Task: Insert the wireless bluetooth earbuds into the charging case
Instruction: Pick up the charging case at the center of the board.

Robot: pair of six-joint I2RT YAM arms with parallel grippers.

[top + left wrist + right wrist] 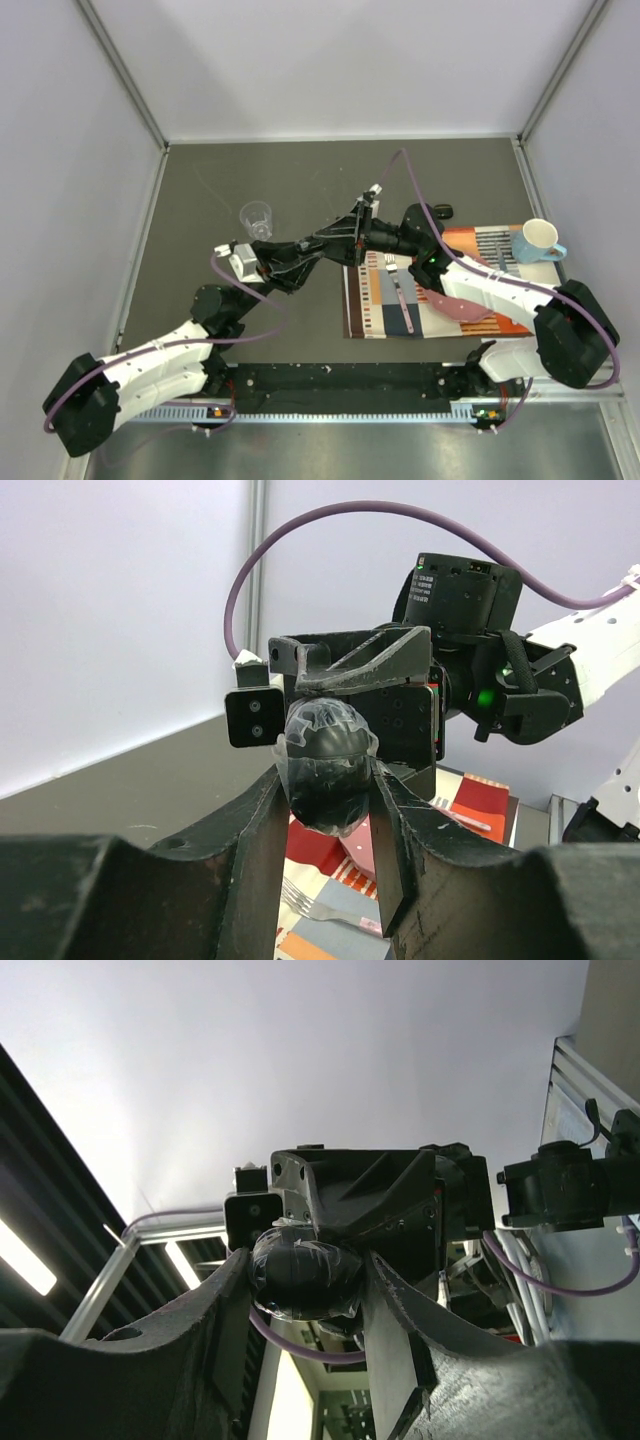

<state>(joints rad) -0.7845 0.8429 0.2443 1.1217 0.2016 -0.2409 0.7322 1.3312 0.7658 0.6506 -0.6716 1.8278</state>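
The charging case (325,755), a black egg-shaped shell wrapped in clear tape, hangs in the air above the placemat's far left corner. My left gripper (325,785) is part open around it from one side, not yet shut, with a finger at each flank. My right gripper (300,1285) is shut on the same case (300,1268) from the opposite side. In the top view the two grippers meet nose to nose at the case (362,230). A small dark piece (440,211) lies on the table behind the mat. It is too small to tell whether it is the earbuds.
A clear plastic cup (257,217) stands upright left of the arms. The striped placemat (370,310) carries a fork (398,290) and a pink spoon (455,305). A white and blue mug (538,241) stands at its far right corner. Grey walls enclose the table.
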